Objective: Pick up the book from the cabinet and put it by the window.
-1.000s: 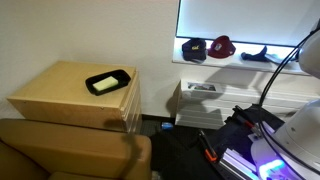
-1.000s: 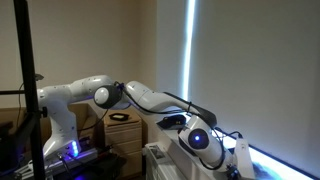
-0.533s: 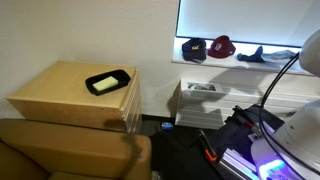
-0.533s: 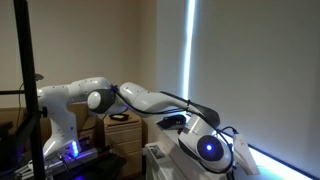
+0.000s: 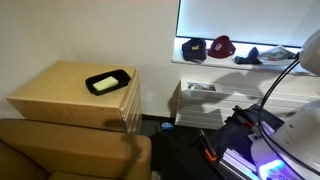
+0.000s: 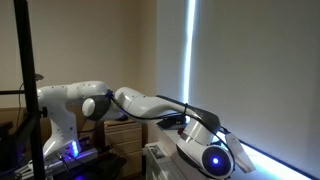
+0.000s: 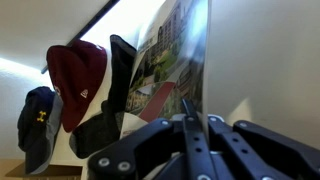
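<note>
My gripper [image 7: 195, 112] is shut on the lower edge of the book [image 7: 170, 58], which stands on edge close in front of the wrist camera, its cover printed with small coloured pictures. In an exterior view the book [image 5: 262, 55] is at the long white sill [image 5: 225, 66] under the window [image 5: 250, 20], to the right of the caps. The arm [image 6: 150, 102] reaches out toward the bright pane [image 6: 190, 50]. The light tan cabinet [image 5: 60, 100] stands far to the left, with no book on it.
A black tray [image 5: 108, 82] with yellow-green contents lies on the cabinet. A dark cap [image 5: 193, 48] and a red cap [image 5: 221, 45] sit on the sill; both show beside the book in the wrist view [image 7: 75, 80]. A white slatted unit [image 5: 200, 100] stands below the sill.
The arm has carried the book a little to the left along the sill, and the wrist has come closer to the exterior camera by the window. The grip has not changed.
</note>
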